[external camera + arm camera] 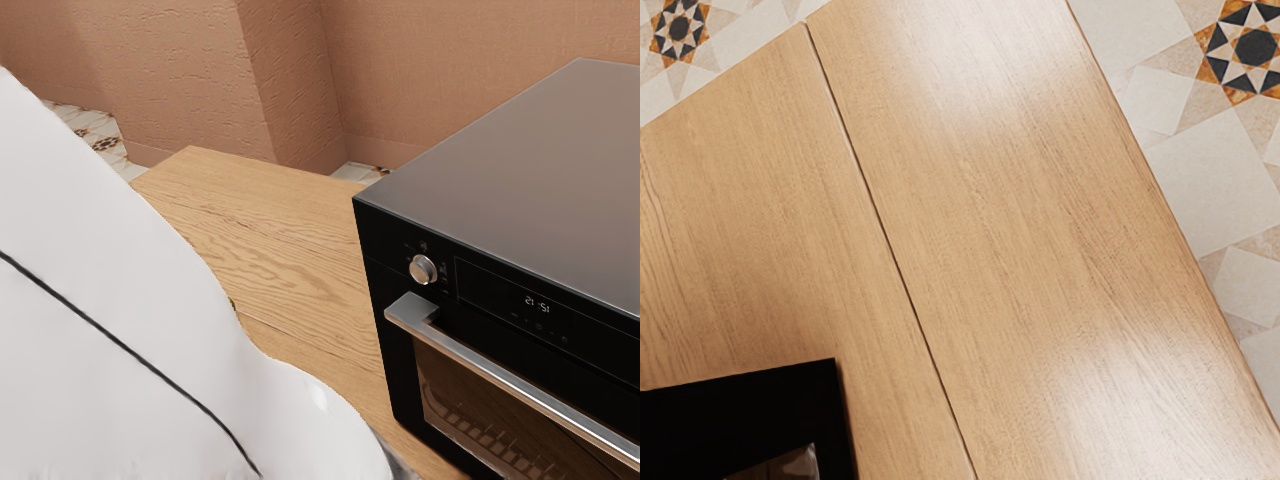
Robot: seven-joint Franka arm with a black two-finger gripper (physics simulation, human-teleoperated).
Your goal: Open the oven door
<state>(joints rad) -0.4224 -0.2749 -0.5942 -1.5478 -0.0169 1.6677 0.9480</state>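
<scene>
The oven door [455, 395] looks shut in the exterior view, flush with the oven's black front under the control panel [590, 325], and its handle [500, 374] is a straight metal bar standing off the front near the door's upper edge. The bar's long axis runs level along the oven's front, from the end below the knob [423, 270] away toward the exterior view's lower right. The white arm [120, 300] comes down on the exterior view's left, its rounded lower part apart from the oven, with bare wooden surface [270, 220] between. How the hand stands, apart or together, I cannot tell. The wrist view looks down mostly on wood and patterned floor [1210, 170], with a black corner [750, 405], probably the oven's, at its edge, so I judge the hand is aimed beside the oven rather than at the bar. The handle then lies off to one side of where it points, its near end being the closest part to the arm. The next move likely calls for swinging across to the bar and lining up to grip across its length; coming in askew could knock the bar's end.
</scene>
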